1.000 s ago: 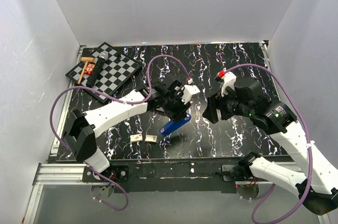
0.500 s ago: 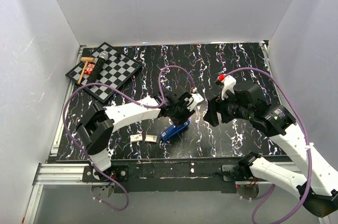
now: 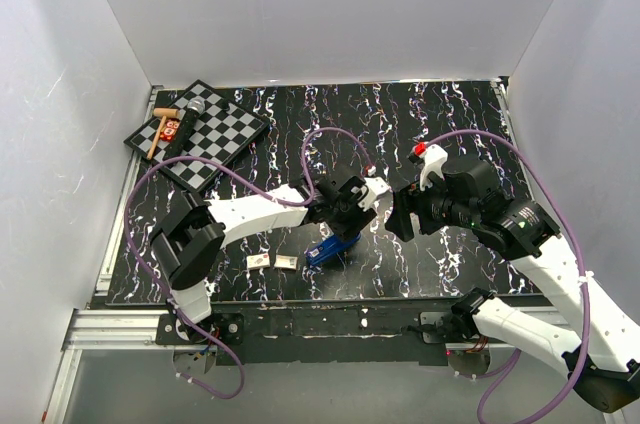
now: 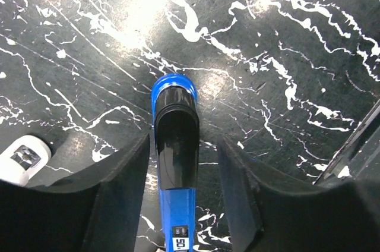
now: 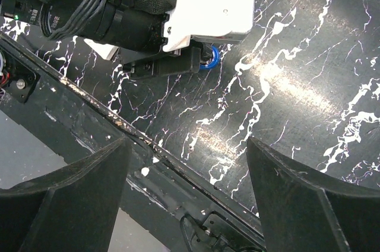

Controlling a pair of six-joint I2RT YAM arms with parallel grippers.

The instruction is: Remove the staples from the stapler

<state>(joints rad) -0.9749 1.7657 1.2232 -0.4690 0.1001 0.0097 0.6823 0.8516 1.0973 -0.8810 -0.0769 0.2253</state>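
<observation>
The stapler (image 3: 328,248) lies largely in view, seemingly beneath the left end effector (image 3: 343,232).

Narrow gaps beside stapler (image 4: 176,163)

White walls (image 3: 330,14), black tabletop (image 3: 450,114) (white-veined)

left end effector (image 4: 183,152) lowered stapler (image 4: 176,122), loosening.
</observation>
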